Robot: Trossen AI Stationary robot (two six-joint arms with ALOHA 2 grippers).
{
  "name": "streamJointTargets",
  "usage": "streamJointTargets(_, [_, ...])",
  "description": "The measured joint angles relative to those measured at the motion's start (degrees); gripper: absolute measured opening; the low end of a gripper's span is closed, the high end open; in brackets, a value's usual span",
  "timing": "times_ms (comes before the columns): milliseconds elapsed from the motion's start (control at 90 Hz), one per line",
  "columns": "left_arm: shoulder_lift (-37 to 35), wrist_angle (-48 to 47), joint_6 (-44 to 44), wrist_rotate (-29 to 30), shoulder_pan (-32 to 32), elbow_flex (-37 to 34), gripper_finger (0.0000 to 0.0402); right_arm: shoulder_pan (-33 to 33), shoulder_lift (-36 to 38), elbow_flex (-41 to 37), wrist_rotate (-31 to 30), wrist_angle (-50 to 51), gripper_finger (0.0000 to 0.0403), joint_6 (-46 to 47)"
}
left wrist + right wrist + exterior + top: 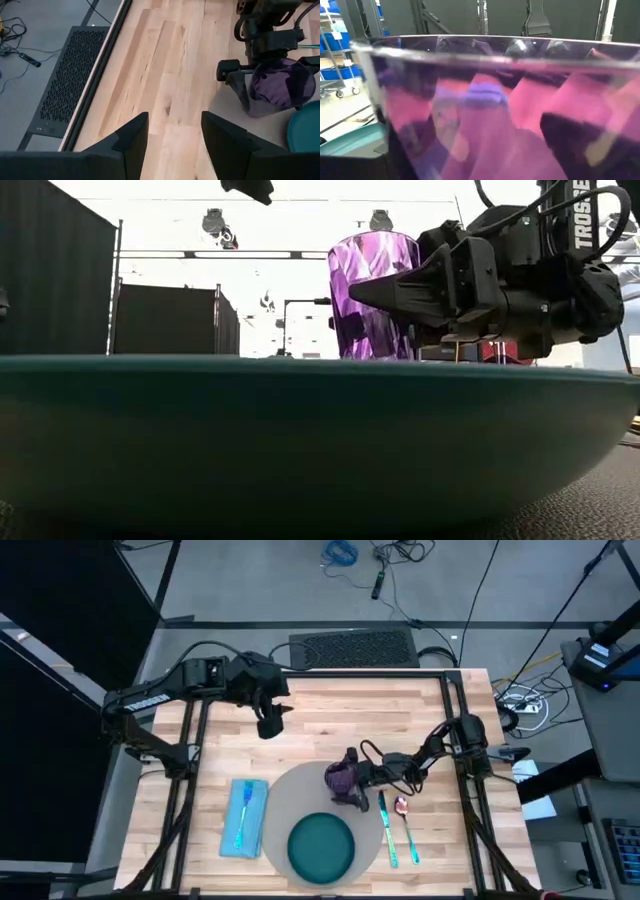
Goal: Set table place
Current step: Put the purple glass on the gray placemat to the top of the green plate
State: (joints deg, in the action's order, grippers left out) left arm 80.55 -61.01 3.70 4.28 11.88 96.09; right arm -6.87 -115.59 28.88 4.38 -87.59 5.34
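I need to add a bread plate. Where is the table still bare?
Bare wood on the table spans the far half, beneath the left gripper. Crowded: the mat holds the plate, and the right gripper grips the cup; napkin and cutlery flank it.

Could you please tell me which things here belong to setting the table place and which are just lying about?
Belonging:
- mat
- teal plate
- napkin, with one piece of cutlery on it
- fork and spoon
- purple cup, gripped by the right tool

Lying about:
- perforated panel and cables on the floor
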Motion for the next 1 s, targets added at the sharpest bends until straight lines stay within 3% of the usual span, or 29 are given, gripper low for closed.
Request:
streamJointTargets(211, [0.0,0.0,-0.3,0.0,0.0,0.0,0.0168,0.0,0.9,0.0,0.0,-0.7,0.0396,0.0])
streamJointTargets(556, [0.0,-0.1,-0.3,0.0,0.0,0.0,0.0168,-0.2,6.3,0.0,0.0,7.8,0.0396,0.6])
streamJointTargets(1000, [0.0,-0.2,-0.2,0.0,0.0,0.0,0.0168,-1.6,6.5,-0.3,-0.4,8.5,0.0396,3.0])
